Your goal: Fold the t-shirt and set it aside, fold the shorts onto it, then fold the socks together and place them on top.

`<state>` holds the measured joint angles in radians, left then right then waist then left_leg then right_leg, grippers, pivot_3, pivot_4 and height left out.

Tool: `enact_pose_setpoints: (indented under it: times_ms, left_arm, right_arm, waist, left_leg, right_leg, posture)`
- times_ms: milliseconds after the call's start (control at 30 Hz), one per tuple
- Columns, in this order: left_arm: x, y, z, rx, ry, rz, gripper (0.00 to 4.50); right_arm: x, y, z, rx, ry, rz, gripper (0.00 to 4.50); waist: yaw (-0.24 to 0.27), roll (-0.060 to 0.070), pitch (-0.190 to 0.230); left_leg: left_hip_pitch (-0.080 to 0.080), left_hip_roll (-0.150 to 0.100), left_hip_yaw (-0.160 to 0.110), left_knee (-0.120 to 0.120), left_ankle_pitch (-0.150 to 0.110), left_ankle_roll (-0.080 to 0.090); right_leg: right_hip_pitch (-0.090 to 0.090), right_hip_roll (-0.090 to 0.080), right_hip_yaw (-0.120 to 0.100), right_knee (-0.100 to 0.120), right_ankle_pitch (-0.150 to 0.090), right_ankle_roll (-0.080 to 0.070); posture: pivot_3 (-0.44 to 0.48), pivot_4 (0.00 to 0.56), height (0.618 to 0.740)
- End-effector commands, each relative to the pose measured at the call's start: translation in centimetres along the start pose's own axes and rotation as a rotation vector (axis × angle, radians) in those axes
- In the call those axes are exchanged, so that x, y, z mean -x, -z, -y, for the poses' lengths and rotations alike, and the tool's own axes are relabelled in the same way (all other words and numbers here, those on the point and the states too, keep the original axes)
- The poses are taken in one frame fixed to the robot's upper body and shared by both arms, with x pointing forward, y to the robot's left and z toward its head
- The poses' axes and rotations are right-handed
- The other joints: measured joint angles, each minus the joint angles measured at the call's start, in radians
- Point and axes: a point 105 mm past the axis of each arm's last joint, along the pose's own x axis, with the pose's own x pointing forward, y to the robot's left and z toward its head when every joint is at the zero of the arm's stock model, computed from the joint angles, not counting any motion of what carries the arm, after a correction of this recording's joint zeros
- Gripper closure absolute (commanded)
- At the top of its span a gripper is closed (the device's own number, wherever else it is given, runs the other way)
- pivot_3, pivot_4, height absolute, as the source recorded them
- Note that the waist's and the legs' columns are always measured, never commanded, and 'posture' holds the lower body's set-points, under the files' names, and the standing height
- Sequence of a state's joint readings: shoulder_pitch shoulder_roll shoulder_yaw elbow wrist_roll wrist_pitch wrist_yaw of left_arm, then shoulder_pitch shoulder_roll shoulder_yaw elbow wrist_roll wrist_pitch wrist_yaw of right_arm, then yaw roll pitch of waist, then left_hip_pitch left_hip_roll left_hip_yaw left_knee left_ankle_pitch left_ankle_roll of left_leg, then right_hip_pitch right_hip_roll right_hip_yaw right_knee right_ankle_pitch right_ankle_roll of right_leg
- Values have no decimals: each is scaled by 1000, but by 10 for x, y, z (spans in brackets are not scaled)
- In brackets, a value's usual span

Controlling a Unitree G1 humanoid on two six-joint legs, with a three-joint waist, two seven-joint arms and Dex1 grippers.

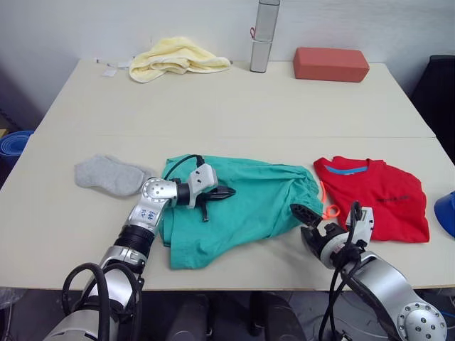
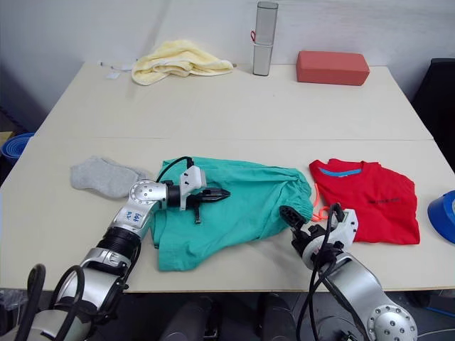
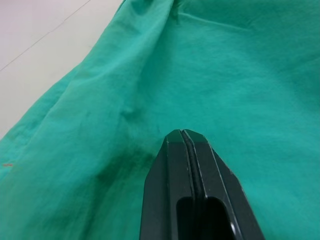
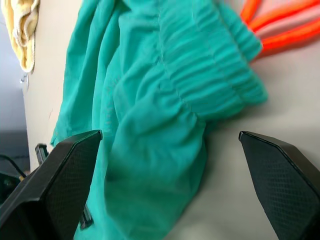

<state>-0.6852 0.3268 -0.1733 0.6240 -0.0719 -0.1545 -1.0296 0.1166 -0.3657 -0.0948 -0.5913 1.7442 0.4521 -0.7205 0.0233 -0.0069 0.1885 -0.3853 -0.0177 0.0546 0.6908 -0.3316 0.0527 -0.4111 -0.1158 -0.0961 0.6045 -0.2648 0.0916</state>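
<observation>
T-shirt point(image 1: 377, 197): red, blue neck lining, lies folded into a compact rectangle at the right of the tabletop point(image 1: 234, 114); this step looks done.

Shorts point(image 1: 234, 206): teal-green, spread loosely and rumpled at the front centre, just beside the t-shirt, orange drawstring loop point(image 1: 328, 210) at the waistband end. Not yet folded, not yet on the t-shirt; judged the step in hand.

Socks point(image 1: 106, 174): light grey, lying flat to the left of the shorts, untouched; their folding and placing remain.

Left claw point(image 3: 186, 137): fingers pressed together, holding nothing, low over the middle of the shorts.

Right claw point(image 1: 307, 226): fingers spread wide, empty, at the waistband end of the shorts near the drawstring.

Also on the tabletop, far edge: pale yellow towel point(image 1: 174, 58), grey cylinder point(image 1: 263, 35), red block point(image 1: 330, 64).
</observation>
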Motion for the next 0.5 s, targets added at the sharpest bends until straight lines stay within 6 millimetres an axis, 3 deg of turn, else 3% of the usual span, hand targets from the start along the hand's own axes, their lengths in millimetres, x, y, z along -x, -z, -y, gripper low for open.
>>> enact_pose_setpoints:
  times_ms: [33, 167, 267, 500]
  left_arm:
    - [-1, 1, 3, 2, 19, -3, 4492]
    - [0, 6, 5, 6, 30, -24, 4492]
    - [2, 8, 6, 11, 38, -28, 4500]
    - [5, 10, 4, 6, 44, -29, 4500]
  right_arm:
    - [-13, -4, 14, -27, 43, 27, 0]
    - [-34, -6, 5, -80, -13, 40, 0]
    - [-37, -4, 1, -72, -40, 30, 575]
    - [-42, -13, -9, 24, -159, 87, 2967]
  waist:
    - [0, -1, -1]
    - [-4, -4, -7]
    - [-5, -2, -10]
    - [-17, 1, -11]
  left_leg:
    - [0, 0, 0, 0, 0, 0]
    - [1, 0, 0, 0, 0, 0]
    - [0, 0, 0, 0, 0, 0]
    - [0, 0, 0, -3, 0, 0]
  right_leg:
    - [0, 0, 0, 0, 0, 0]
    - [0, 0, 0, 0, 0, 0]
    - [0, 0, 0, 0, 0, 0]
    - [-1, 0, 1, 2, 0, 0]
  posture:
    - [0, 150, 740]
    - [0, 150, 740]
    - [0, 150, 740]
    - [0, 150, 740]
